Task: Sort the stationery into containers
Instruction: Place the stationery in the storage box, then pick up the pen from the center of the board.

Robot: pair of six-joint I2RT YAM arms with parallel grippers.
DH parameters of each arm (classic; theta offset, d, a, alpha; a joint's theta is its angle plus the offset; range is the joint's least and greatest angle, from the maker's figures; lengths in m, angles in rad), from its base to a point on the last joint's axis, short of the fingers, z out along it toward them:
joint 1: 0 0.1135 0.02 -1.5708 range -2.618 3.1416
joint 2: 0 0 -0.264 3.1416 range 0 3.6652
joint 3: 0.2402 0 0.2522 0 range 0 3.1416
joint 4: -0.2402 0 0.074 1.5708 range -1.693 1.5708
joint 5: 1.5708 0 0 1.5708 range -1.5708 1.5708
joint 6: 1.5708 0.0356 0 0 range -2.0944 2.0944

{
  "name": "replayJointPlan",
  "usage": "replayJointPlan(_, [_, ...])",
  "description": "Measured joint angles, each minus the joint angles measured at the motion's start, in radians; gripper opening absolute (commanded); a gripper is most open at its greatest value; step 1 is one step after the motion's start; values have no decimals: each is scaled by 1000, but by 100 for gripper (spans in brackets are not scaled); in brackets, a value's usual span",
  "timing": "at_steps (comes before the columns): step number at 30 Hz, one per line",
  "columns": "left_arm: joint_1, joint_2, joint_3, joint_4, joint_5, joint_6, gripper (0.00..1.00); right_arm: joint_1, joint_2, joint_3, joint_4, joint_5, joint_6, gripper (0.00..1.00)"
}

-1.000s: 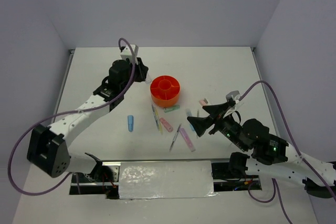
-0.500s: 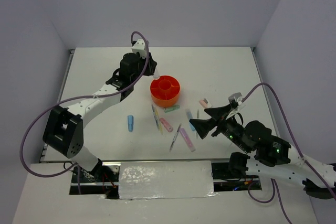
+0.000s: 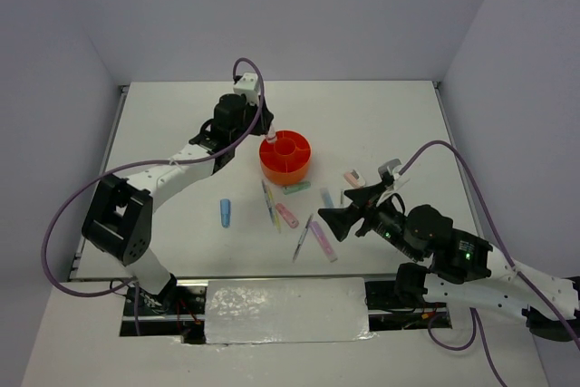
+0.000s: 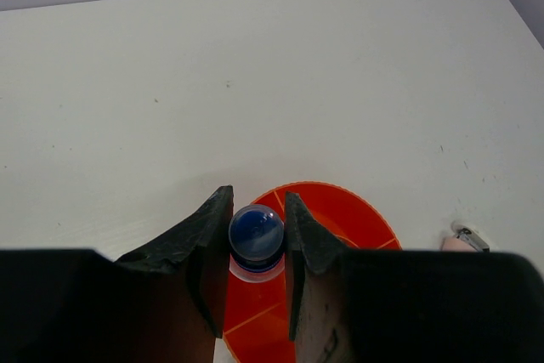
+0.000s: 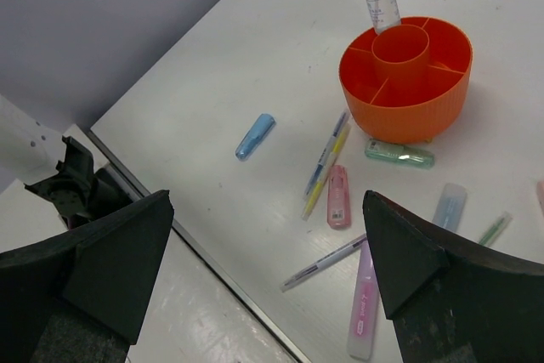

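- The left end effector (image 4: 257,208) is closed on a clear tube, pinching it from both sides just under its blue top.
- The tube hangs over the orange organiser (image 5: 406,99), at its far-left rim beside the centre cup (image 5: 402,44). Its lower end is about at rim level, and I cannot tell which compartment lies under it.
- The tube's long axis is upright, near vertical, with a slight lean in the right wrist view. The blue end is up toward the wrist and the clear barrel points down.
- Risk: released here, the tip could strike a divider or the rim, and the tube could skip out onto the surface (image 3: 181,124).
- Risk: the organiser is low and the tube long, so the tube may lean hard on the wall and tip out.
- Risk: if the left end effector descends off-centre, it could shove the rim and shift the organiser.
- The right end effector (image 3: 344,206) is wide open and empty, hovering above the loose markers (image 3: 286,216). Low travel could scatter them.
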Motion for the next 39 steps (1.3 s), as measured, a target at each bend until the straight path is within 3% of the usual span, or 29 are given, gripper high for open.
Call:
replayJointPlan(6, [0, 7, -14, 3, 0, -5, 24, 0, -7, 0, -1, 0, 0, 100])
replayJointPlan(10, [0, 13, -29, 3, 2, -7, 54, 0, -19, 0, -2, -2, 0, 100])
replayJointPlan(12, [0, 18, -31, 4, 7, -9, 60, 0, -26, 0, -2, -6, 1, 100])
replayJointPlan(13, [0, 18, -32, 4, 8, -10, 73, 0, -26, 0, -2, -8, 1, 100])
replayJointPlan(16, [0, 18, -32, 7, 9, -26, 89, 0, -22, 0, -7, -20, 0, 100])
replayJointPlan(19, [0, 16, -42, 17, 8, -35, 97, 0, -2, 2, -12, -27, 1, 100])
replayJointPlan(23, [0, -24, -80, 5, 6, -55, 99, 0, 45, 5, -34, -1, 29, 100])
replayJointPlan(28, [-3, -156, -50, -174, -54, -101, 99, -27, 163, 25, -137, 111, 145, 98])
replayJointPlan(32, [-5, -288, 39, -382, -132, -167, 99, -162, 286, 24, -195, 106, 222, 84])
replayJointPlan(37, [-5, -505, 36, -603, -210, -224, 99, -370, 383, -31, -180, -2, 248, 72])
replayJointPlan(39, [-5, -576, 18, -675, -226, -240, 99, -399, 423, -48, -177, -18, 255, 57])
